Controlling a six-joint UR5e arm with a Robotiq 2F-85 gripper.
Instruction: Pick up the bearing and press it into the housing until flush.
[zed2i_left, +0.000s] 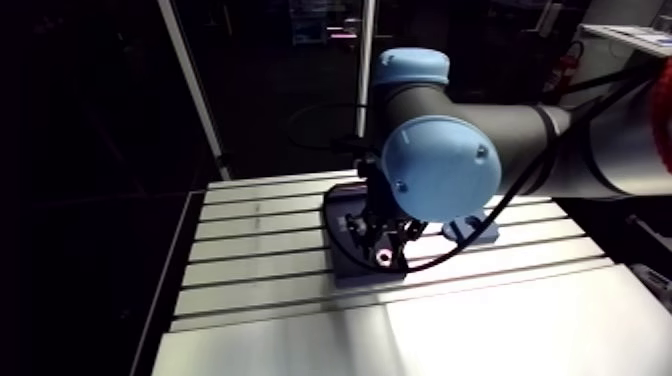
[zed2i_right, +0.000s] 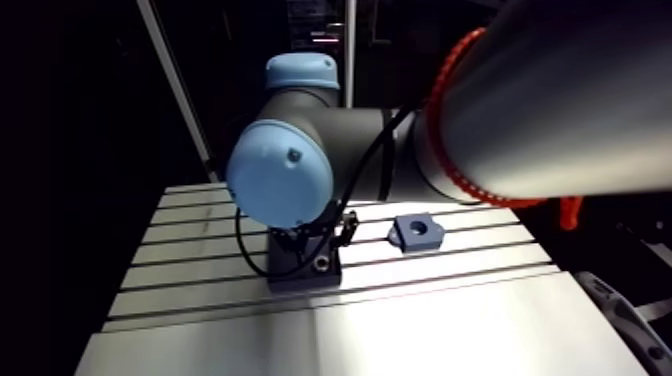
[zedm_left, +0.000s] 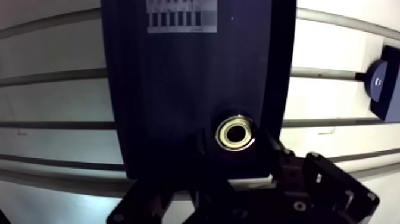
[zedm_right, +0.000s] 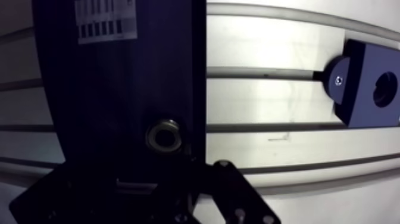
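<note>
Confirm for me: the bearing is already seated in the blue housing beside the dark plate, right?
No. The wrist view shows the bearing lying on the dark plate; the blue housing beside the plate has an empty bore.

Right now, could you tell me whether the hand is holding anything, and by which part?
Nothing is held; the bearing lies on the dark pad just ahead of the open hand.

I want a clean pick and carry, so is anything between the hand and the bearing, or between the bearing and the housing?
Nothing visible does. The hand hangs just above the bearing, which lies uncovered on the dark plate. Between the plate and the blue housing the views show only slotted table.
</note>
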